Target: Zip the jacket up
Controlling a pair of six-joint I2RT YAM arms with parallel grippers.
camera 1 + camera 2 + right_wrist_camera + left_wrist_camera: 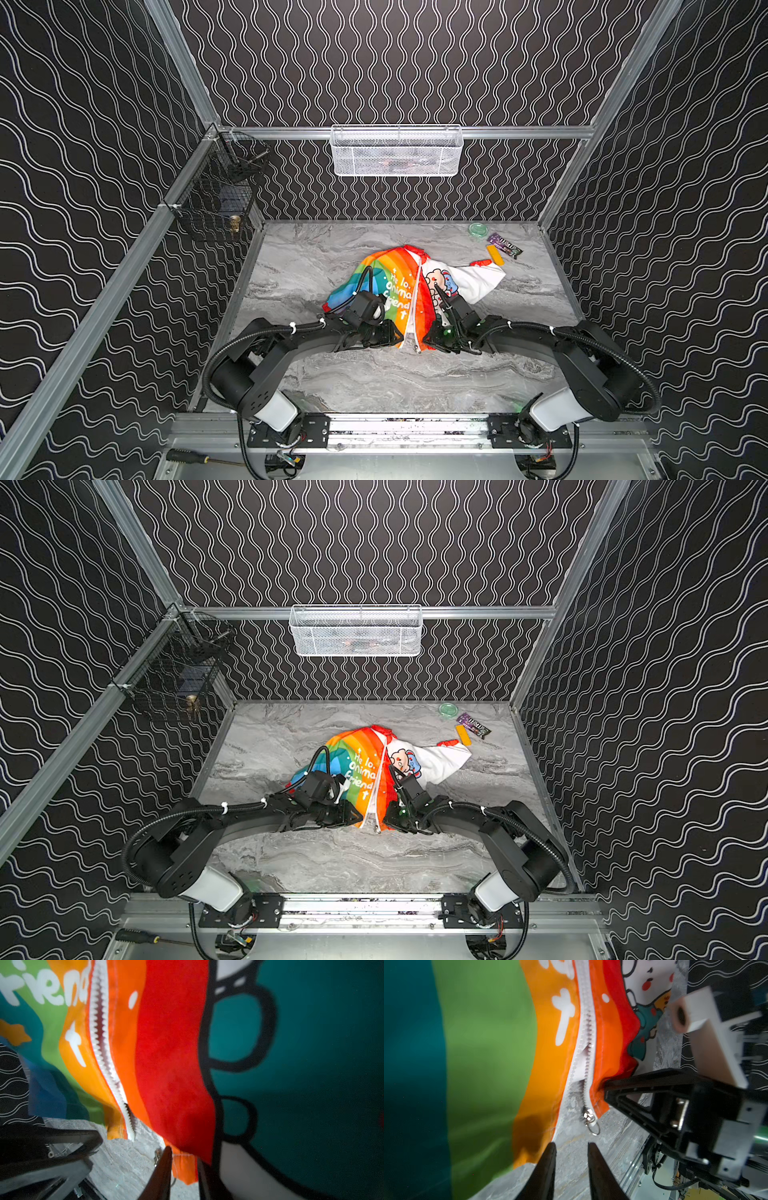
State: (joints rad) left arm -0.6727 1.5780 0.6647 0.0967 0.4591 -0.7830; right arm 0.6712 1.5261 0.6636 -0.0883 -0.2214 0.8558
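Note:
The rainbow-striped jacket (386,286) (353,766) lies mid-table, its right front face up so the white cartoon print shows. Its white zipper (415,316) (586,1028) is parted, and the metal slider (588,1115) sits at the lower hem on the right-hand front. My left gripper (397,337) (571,1147) is open just off the orange hem, with bare table between its fingers. My right gripper (428,338) (184,1156) is shut on the orange hem corner of the jacket (172,1064) beside the slider, across the zipper from the left one.
At the back right lie a green lid (478,229), a purple wrapper (505,245) and a yellow block (495,254). A white mesh basket (397,151) hangs on the back wall and a black wire basket (220,195) on the left wall.

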